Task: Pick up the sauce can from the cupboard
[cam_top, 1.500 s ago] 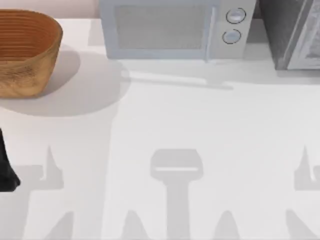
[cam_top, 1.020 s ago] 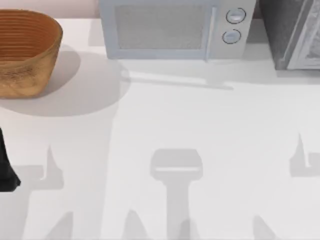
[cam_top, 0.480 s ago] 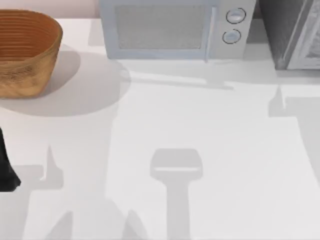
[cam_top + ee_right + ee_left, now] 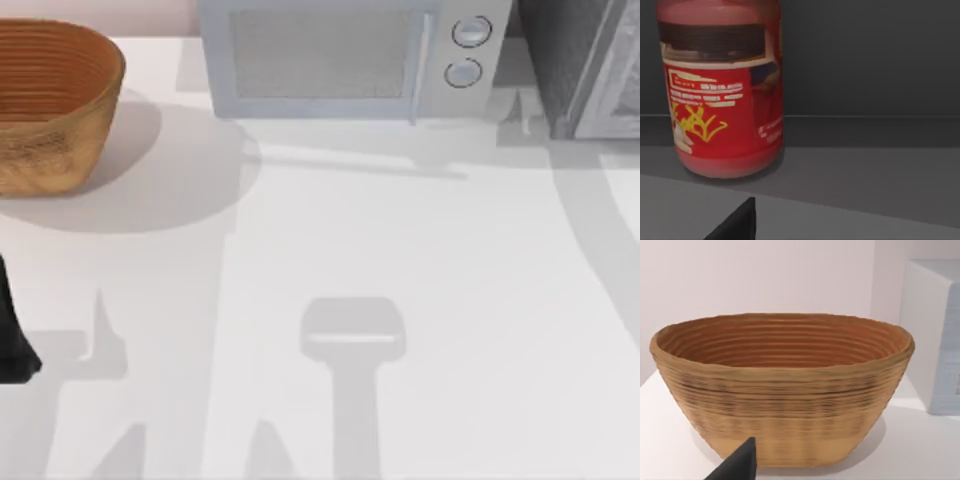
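A dark fingertip [image 4: 737,222] of the right gripper is seen in the foreground; whether its fingers are open cannot be told. Just beyond, the small red cylindrical sauce can [image 4: 722,90] stands upright inside the dark grey speckled cupboard [image 4: 585,65]. The left arm [image 4: 12,335] is parked far away.

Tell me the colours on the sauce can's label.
The sauce can has a red label with yellow and white markings, clearest in the right wrist view.

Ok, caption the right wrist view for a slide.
Small red cylindrical sauce can standing upright on the dark grey cupboard floor.
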`<state>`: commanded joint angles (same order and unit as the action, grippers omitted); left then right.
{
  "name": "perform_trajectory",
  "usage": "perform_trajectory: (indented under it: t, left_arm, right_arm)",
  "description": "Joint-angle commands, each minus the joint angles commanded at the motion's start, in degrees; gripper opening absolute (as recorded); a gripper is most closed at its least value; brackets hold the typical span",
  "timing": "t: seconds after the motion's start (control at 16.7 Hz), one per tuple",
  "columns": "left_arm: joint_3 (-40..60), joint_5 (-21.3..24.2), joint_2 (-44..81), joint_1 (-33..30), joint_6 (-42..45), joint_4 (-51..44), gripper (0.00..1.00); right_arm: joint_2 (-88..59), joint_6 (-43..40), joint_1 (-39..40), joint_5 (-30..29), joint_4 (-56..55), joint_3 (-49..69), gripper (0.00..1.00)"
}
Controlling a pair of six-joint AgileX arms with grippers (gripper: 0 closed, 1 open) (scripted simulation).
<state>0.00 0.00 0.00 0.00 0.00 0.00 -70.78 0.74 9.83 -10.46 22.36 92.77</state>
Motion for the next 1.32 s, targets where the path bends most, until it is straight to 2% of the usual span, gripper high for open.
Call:
perform_trajectory:
  t: [0.24, 0.66, 1.08, 1.32]
  left_arm:
    - [0.0, 0.0, 0.0, 0.0, 0.0, 0.0, 1.0]
    - [0.0, 0.0, 0.0, 0.0, 0.0, 0.0, 1.0]
    - [0.0, 0.0, 0.0, 0.0, 0.0, 0.0, 1.0]
    - [0.0, 0.0, 0.0, 0.0, 0.0, 0.0, 1.0]
  right_arm:
    - [-5.1, 0.15, 0.72, -0.78, 1.51, 6.82, 1.0]
    - [-6.02, 0.12, 1.23, -1.35, 1.27, 7.84, 1.0]
    - [-19.44, 0.49, 9.51, -10.24, -0.01, 19.24, 1.0]
    - [-21.52, 0.58, 10.95, -11.83, -0.29, 21.04, 1.0]
